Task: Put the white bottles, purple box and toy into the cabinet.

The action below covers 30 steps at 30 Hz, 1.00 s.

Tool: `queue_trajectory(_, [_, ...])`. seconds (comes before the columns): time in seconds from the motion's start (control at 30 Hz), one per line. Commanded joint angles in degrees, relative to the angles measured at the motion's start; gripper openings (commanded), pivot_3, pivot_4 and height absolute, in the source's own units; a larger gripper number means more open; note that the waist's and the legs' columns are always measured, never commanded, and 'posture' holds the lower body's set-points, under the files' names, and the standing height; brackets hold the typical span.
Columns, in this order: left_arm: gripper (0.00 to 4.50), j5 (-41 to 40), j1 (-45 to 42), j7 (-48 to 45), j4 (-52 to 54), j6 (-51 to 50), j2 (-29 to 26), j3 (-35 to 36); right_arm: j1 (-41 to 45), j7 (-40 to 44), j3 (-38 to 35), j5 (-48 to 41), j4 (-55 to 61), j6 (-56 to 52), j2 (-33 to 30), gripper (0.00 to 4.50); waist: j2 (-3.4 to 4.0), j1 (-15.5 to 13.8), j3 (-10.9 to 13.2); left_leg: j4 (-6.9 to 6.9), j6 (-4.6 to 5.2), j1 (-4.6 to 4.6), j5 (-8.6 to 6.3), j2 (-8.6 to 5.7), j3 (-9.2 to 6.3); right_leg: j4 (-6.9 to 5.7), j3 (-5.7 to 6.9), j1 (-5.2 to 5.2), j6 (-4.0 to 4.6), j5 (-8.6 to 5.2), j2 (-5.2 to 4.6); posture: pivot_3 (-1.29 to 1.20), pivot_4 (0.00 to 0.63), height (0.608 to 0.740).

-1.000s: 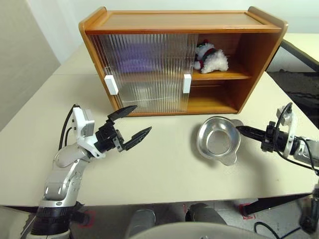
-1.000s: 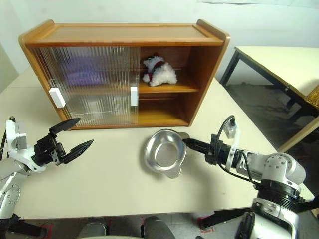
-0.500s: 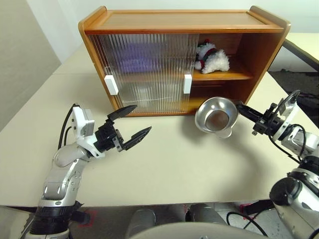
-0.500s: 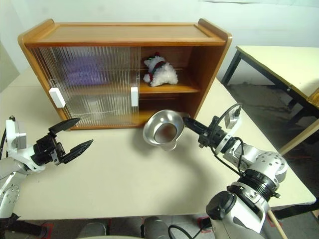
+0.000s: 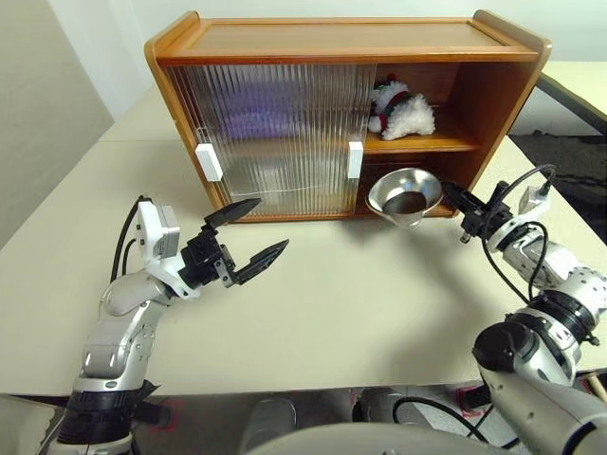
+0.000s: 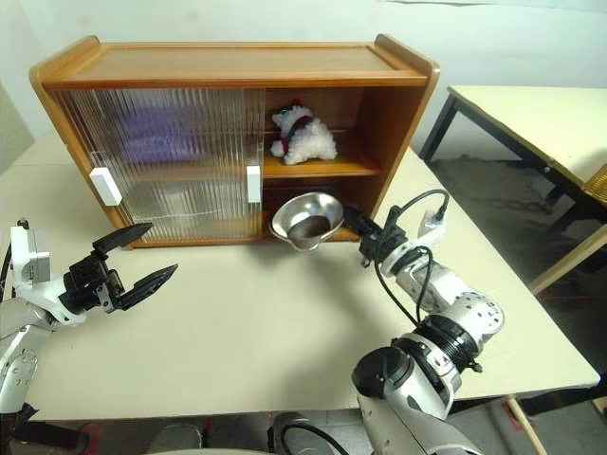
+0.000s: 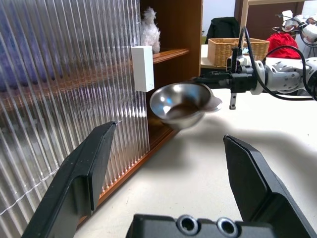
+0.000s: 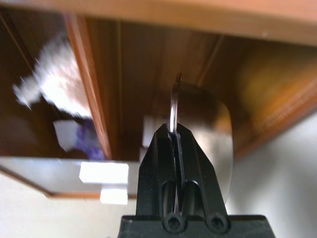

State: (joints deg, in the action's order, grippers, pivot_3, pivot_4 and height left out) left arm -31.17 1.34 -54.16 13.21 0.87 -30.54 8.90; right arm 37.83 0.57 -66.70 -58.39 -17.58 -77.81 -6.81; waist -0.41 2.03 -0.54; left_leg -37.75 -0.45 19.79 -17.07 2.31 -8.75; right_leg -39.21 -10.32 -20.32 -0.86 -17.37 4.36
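The right gripper (image 5: 456, 201), pinched shut on a steel bowl's (image 5: 405, 194) rim, holds it before the cabinet's (image 5: 341, 38) open lower bay; stiff, light and slippery, the bowl probably needs that edge grip. The toy (image 5: 402, 111) sits on the shelf above. The left gripper (image 5: 251, 232) hangs wide open, empty.

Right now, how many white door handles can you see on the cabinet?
2. One white handle sits at the left edge of the ribbed sliding doors, the other handle at their right edge, beside the open bay holding the toy. Others may be hidden.
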Motion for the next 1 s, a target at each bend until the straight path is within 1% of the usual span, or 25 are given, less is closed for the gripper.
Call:
queue_trajectory(0.03, [4.50,0.49,-0.40,-0.34,-0.46,-0.26,-0.45,-0.17,0.58,-4.75,-0.45,-4.98,1.67,3.16,2.27,0.03,0.03,0.09,0.00,0.01,0.01,0.00,0.00,0.00,0.00,0.00,0.00,-0.02,0.01,0.01,0.00,-0.05,0.000,0.740])
queue_trajectory(0.27, [4.50,0.50,-0.28,-0.46,-0.37,-0.26,-0.56,-0.09,-1.55,-10.30,3.34,-11.66,4.93,9.20,5.76,0.03,0.07,0.10,-0.01,0.02,0.01,0.04,-0.02,0.00,-0.06,0.01,0.01,-0.07,0.01,0.00,0.00,-0.05,0.000,0.740])
queue_trajectory(0.47, [4.50,0.54,-0.38,-0.41,-0.45,-0.05,-0.41,-0.09,-2.95,-12.91,7.45,-13.72,6.73,19.00,8.81,0.03,0.12,0.45,-0.01,0.02,0.04,0.04,-0.03,0.00,-0.10,0.00,0.03,-0.08,0.01,0.01,0.00,-0.05,0.000,0.740])
queue_trajectory(0.8, [4.50,1.04,-0.35,0.24,-0.32,0.25,0.46,-0.61,-4.97,-12.53,14.53,-13.37,4.95,32.38,10.99,0.03,0.16,0.51,-0.01,0.02,0.04,0.08,-0.05,0.00,-0.20,0.01,0.06,-0.10,0.02,0.02,-0.01,-0.04,0.000,0.740])
queue_trajectory(1.0, [4.50,0.96,-0.52,0.46,-0.20,0.01,0.52,-0.82,-4.20,-10.38,18.97,-11.39,0.03,39.46,11.04,0.03,0.19,0.54,-0.02,0.02,0.04,0.08,-0.05,0.02,-0.22,0.01,0.07,-0.11,0.03,0.04,0.00,-0.03,0.000,0.740])
